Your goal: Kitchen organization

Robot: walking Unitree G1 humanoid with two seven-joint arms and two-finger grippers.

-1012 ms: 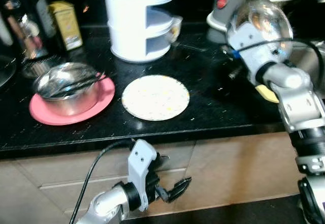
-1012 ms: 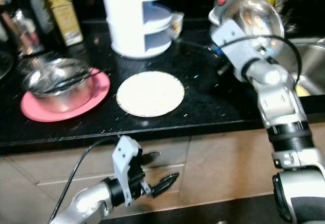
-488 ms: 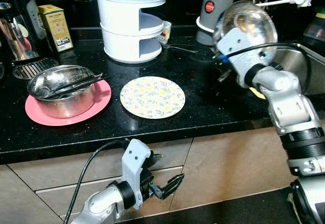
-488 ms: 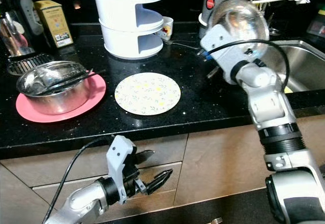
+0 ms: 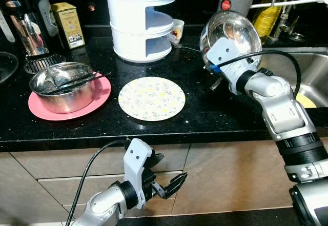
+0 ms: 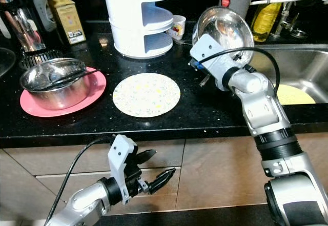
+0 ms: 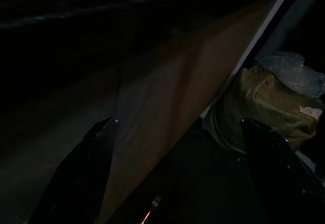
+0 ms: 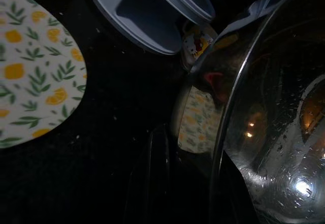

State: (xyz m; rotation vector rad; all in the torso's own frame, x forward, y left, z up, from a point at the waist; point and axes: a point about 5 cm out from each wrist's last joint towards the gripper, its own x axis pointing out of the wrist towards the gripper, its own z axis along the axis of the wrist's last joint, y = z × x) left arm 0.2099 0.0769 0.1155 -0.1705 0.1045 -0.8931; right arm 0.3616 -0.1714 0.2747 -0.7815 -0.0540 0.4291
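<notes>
Left eye view gives you the black counter (image 5: 215,116) with the right gripper (image 5: 218,69) raised over its right part, beside the sink (image 5: 307,72). That gripper clamps the rim of a shiny steel bowl (image 5: 230,34), which is tipped up on edge with its hollow facing you. In the right wrist view you see one black finger (image 8: 157,178) lying against the outside of the bowl's rim, with water drops on the metal; the other finger shows inside the bowl.

To the left of the held bowl, a round flowered plate (image 5: 151,98) lies flat on the counter. Further left, a second steel bowl (image 5: 62,86) sits on a pink plate (image 5: 43,110), with dark utensils lying across it. Behind the flowered plate stands a white tiered rack (image 5: 141,21), with a small mug (image 5: 177,29) just beside it. A yellow tin (image 5: 68,24) stands at the back left, and an oil bottle (image 5: 266,16) at the back right near the tap.

Your left gripper (image 5: 169,182) hangs below the counter edge in front of the cupboard doors (image 5: 225,175), its fingers spread apart and holding nothing. The left wrist view is dark; you can make out the two spread fingers (image 7: 81,168) and a crumpled bag (image 7: 264,102).
</notes>
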